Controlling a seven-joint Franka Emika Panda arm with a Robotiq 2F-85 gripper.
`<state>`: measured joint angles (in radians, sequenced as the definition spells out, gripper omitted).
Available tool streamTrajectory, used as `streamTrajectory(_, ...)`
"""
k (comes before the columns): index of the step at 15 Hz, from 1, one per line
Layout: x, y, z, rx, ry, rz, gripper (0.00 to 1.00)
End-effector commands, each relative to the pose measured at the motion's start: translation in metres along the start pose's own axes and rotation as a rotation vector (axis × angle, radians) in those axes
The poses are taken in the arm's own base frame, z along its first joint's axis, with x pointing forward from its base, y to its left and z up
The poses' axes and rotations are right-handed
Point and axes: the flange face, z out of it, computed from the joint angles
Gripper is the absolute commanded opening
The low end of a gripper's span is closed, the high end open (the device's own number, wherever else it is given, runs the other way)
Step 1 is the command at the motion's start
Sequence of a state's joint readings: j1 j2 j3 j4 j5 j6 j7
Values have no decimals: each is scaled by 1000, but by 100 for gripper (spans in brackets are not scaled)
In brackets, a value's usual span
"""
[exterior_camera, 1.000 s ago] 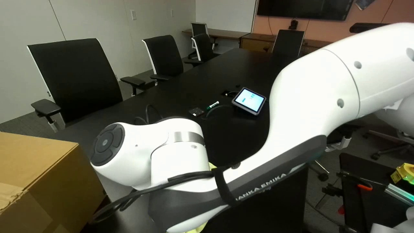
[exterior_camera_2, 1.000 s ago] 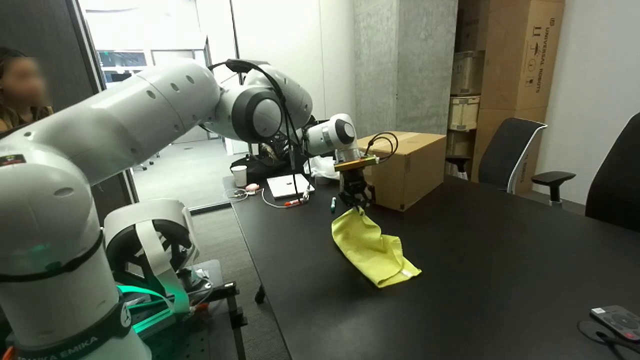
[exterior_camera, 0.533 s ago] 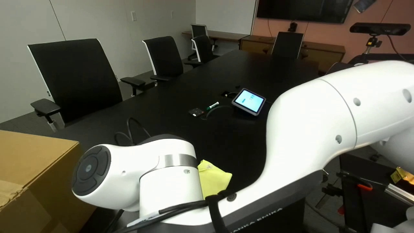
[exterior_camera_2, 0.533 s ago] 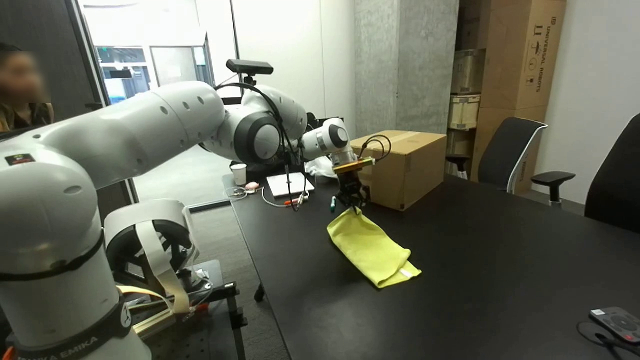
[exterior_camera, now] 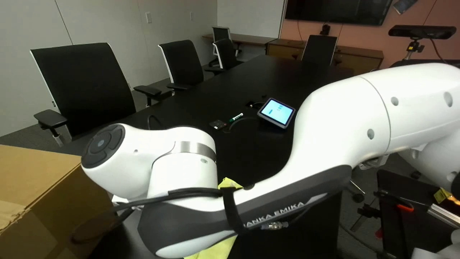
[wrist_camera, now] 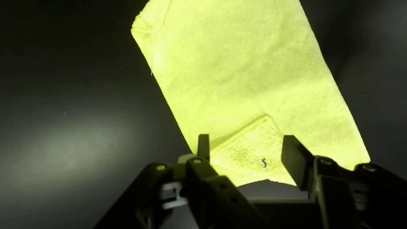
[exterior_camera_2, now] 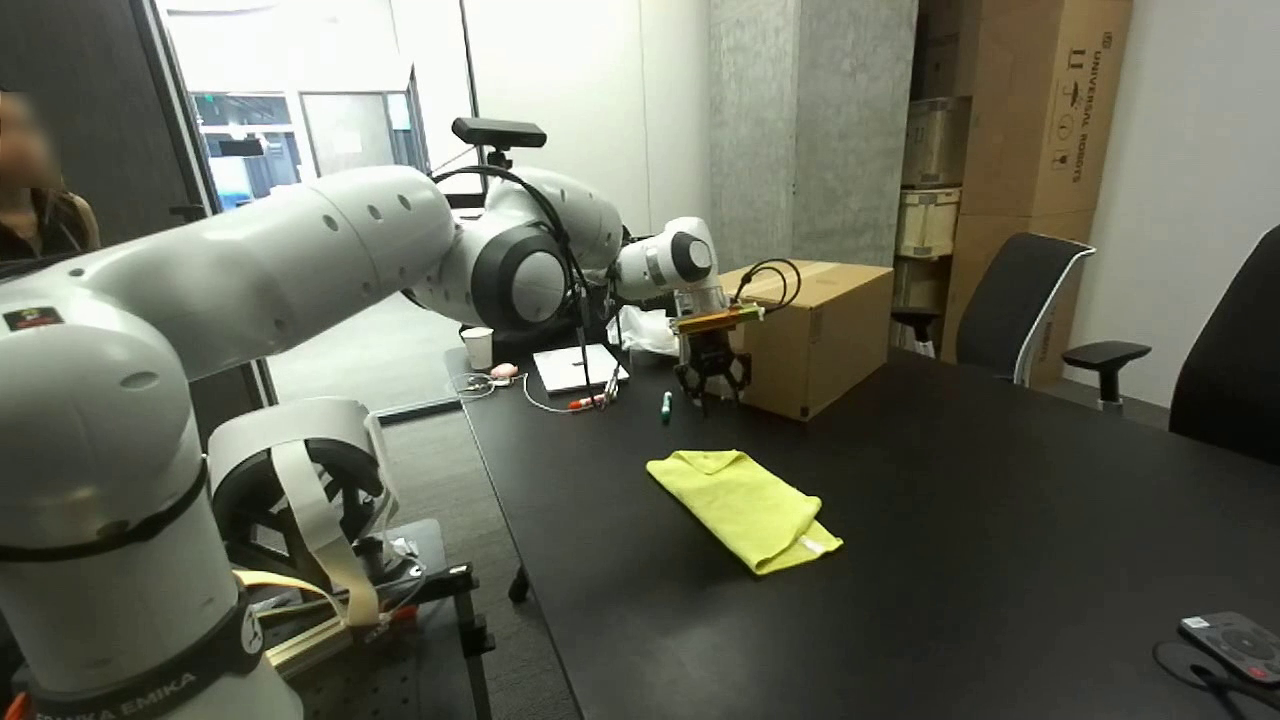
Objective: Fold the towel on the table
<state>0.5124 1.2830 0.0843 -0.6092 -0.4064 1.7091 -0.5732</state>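
Observation:
The yellow towel [exterior_camera_2: 740,510] lies nearly flat on the dark table [exterior_camera_2: 960,540], longer than it is wide. A small corner is turned over at its far end, and a flap with a white tag shows at the near end. Above that far end hangs my gripper [exterior_camera_2: 719,400], apart from the cloth. In the wrist view the fingers of the gripper [wrist_camera: 246,143] stand wide open with nothing between them, and the turned-over corner of the towel [wrist_camera: 248,149] shows below. The arm hides most of the towel [exterior_camera: 217,248] in an exterior view.
A large cardboard box [exterior_camera_2: 840,340] stands right beside the gripper. A teal marker [exterior_camera_2: 667,407], a laptop [exterior_camera_2: 575,370] and a paper cup [exterior_camera_2: 478,350] are near the table's far end. A tablet [exterior_camera: 276,112] and a remote [exterior_camera_2: 1235,645] lie farther along the table.
My gripper has opened, let go of the towel's far end and risen. That end, held up earlier, has dropped onto the table, and the towel lies smoother than a second ago.

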Motion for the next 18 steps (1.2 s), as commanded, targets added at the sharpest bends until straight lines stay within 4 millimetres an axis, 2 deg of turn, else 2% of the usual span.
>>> streamTrajectory(1,-26,27,-2,64,18,117,93)
streamTrajectory(2,-35,36,2,82,15,165,99)
streamTrajectory(3,-44,43,7,109,12,213,100)
streamTrajectory(6,-81,71,21,175,-5,356,100)
streamTrajectory(10,-127,101,27,258,-8,551,99)
streamTrajectory(14,-161,113,12,344,12,745,100)
streamTrajectory(18,-185,108,-16,428,30,945,100)
